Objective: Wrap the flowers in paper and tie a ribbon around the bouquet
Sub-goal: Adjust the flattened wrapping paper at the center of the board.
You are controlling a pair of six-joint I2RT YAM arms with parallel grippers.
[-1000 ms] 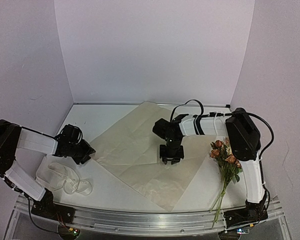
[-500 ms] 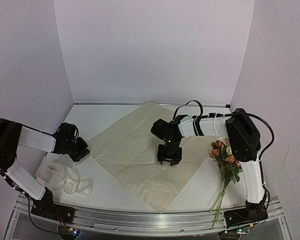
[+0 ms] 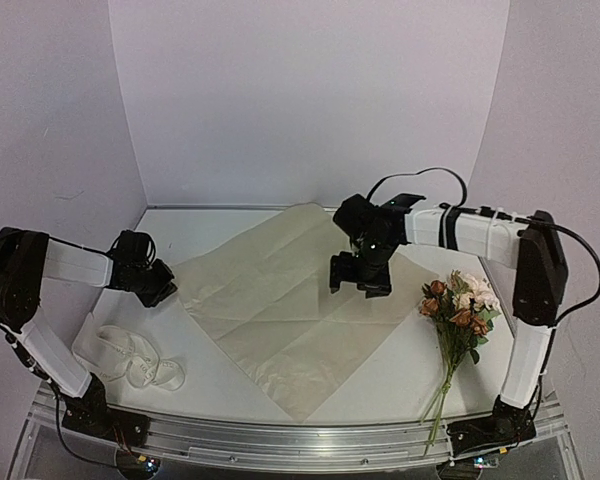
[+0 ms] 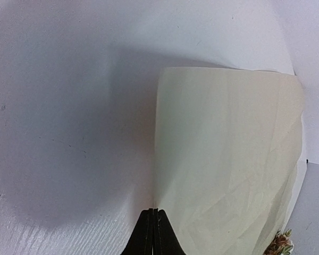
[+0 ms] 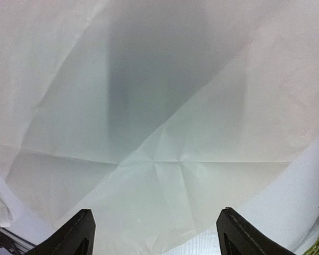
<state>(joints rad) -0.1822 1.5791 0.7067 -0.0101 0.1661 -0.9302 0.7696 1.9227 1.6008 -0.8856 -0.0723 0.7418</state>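
The paper (image 3: 290,300), a large creased peach-tan sheet, lies flat as a diamond in the middle of the table. My left gripper (image 3: 168,290) is shut on its left corner; in the left wrist view the paper (image 4: 228,154) runs straight out from the closed left gripper (image 4: 154,211). My right gripper (image 3: 360,287) hangs open above the sheet's right half, and the right wrist view shows the right gripper (image 5: 155,220) with only paper (image 5: 165,106) below it. The flowers (image 3: 458,310) lie on the table right of the sheet. The ribbon (image 3: 130,358) lies loosely piled at the front left. The bouquet is in view.
Lavender walls close the table at the back and on both sides. A metal rail (image 3: 280,440) runs along the front edge by the arm bases. The flower stems (image 3: 438,400) reach toward that rail.
My left gripper closed on the paper's left corner and drew the sheet to the left. My right gripper opened wide, rose off the paper and swung back to the right.
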